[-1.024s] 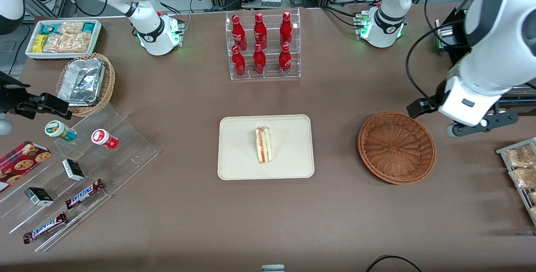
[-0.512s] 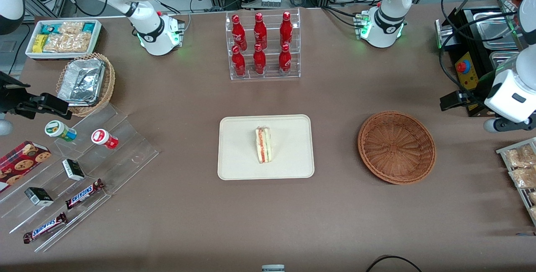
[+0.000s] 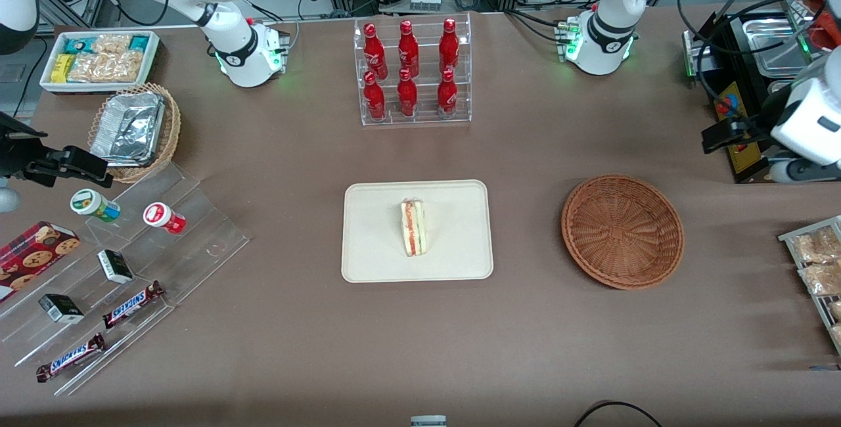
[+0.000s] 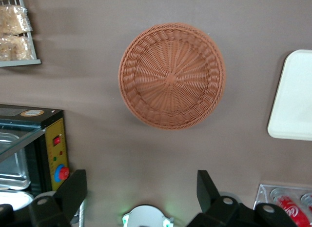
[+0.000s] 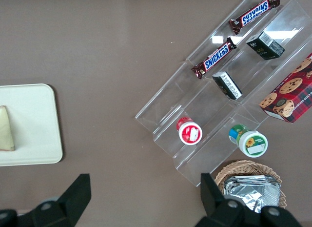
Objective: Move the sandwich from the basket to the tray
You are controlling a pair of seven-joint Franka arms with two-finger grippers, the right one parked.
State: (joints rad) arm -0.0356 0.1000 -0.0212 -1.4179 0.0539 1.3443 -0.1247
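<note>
Brown desk (image 3: 525, 348), matte, cluttered at both ends, bare around the middle.

Item 1, tray (image 3: 374, 263): cream, rectangular, centre of the front view. Item 2, sandwich (image 3: 414, 227): lying on the tray, roughly mid-tray, filling edge facing up; only a corner of it shows in the right wrist view. I judge the transfer done.

Item 3, basket (image 3: 622, 231): reddish-brown wicker, centre right of the front view, well apart from the tray, nothing in it; the left wrist view confirms a bare woven floor.

Item 4, my gripper (image 4: 141, 188): raised at the right edge of the front view, near the black control box (image 3: 739, 112), above and clear of the basket. Jaws stand apart with nothing between them, as seen in the left wrist view.

Item 5, bottle rack (image 3: 412, 72): clear acrylic, red bottles, upper centre of the front view.

Risks, as I judge them: little is left to spoil. The main one is my arm's path near the control box and its trailing cables at the right edge; a careless swing could snag them. A low pass could also nudge the light basket. The sandwich lies well inside the rim, so sliding off seems unlikely.
</note>
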